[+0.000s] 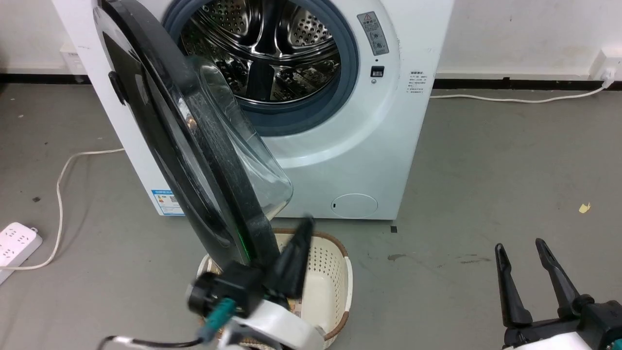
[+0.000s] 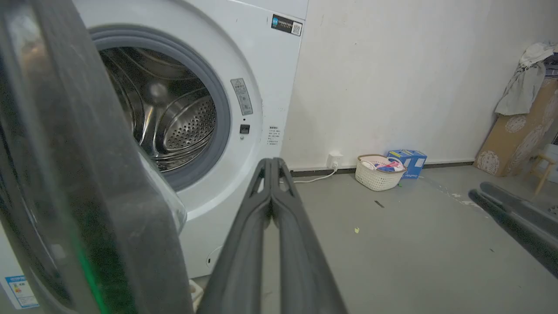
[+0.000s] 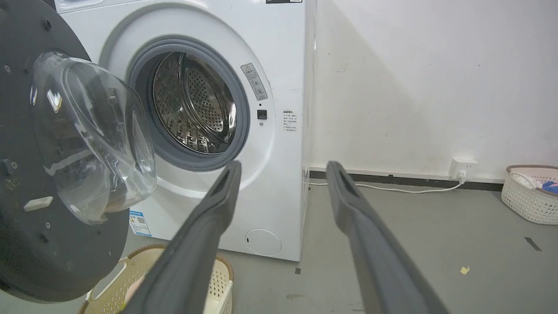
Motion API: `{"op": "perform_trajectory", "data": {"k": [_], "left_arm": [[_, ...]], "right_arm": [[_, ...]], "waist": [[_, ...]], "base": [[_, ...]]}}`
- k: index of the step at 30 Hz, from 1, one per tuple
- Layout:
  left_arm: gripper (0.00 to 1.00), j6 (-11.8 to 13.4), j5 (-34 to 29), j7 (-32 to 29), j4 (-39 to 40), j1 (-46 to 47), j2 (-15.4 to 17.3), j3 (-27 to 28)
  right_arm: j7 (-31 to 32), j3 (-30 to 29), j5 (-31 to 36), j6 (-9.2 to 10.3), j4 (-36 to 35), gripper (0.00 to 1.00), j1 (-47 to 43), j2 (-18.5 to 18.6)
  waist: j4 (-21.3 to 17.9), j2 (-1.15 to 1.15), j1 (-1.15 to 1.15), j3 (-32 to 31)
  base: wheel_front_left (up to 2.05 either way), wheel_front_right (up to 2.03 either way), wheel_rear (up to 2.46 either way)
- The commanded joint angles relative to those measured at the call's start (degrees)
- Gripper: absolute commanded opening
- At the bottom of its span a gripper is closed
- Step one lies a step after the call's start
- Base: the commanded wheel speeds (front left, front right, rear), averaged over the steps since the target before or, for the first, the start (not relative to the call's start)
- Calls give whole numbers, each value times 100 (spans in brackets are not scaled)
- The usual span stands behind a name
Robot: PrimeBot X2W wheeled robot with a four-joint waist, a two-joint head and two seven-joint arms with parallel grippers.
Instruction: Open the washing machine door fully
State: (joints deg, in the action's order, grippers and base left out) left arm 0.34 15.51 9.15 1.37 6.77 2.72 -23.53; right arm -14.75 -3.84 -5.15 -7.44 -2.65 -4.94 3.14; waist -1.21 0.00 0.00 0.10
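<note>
Left claw (image 1: 304, 227) clenched empty beside one swung-out washing machine door (image 1: 160, 126), right claw (image 1: 520, 245) released

**Q:** What does the left arm look like?

**A:** You have a left gripper (image 1: 305, 226) with two long, dark, tapering fingers on a black block (image 1: 243, 284). Behind it sits a rounded white wrist shell (image 1: 277, 326), a black round cap (image 1: 201, 293), a teal plug (image 1: 217, 313) and a thin black cable (image 1: 146, 342).

**Q:** And the right?

**A:** Your right gripper (image 1: 520, 245) has matching dark fingers, a black base (image 1: 598, 316) and white casing (image 1: 546, 341) below.
</note>
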Motion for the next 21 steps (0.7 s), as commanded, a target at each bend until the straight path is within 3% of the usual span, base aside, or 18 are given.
{"op": "perform_trajectory", "data": {"k": [1,5,11,21], "left_arm": [[0,-1,20,-4,-28,-47,16,-7],[0,48,168,-112,-639,-34,16,-193],[0,248,211,162,-1293,112,42,33],[0,289,290,440,-1571,7,141,220]], "right_arm": [[-25,-5,-35,-5,1,100,55,-25],[-25,6,-38,-5,15,100,66,-25],[-25,22,-65,-5,48,100,56,-25],[-25,110,-96,-5,163,100,-32,-26]], "waist": [[1,0,0,6],[9,0,0,45],[109,0,0,49],[711,0,0,-120]], "base": [[0,0,0],[0,0,0],[0,0,0],[0,0,0]]}}
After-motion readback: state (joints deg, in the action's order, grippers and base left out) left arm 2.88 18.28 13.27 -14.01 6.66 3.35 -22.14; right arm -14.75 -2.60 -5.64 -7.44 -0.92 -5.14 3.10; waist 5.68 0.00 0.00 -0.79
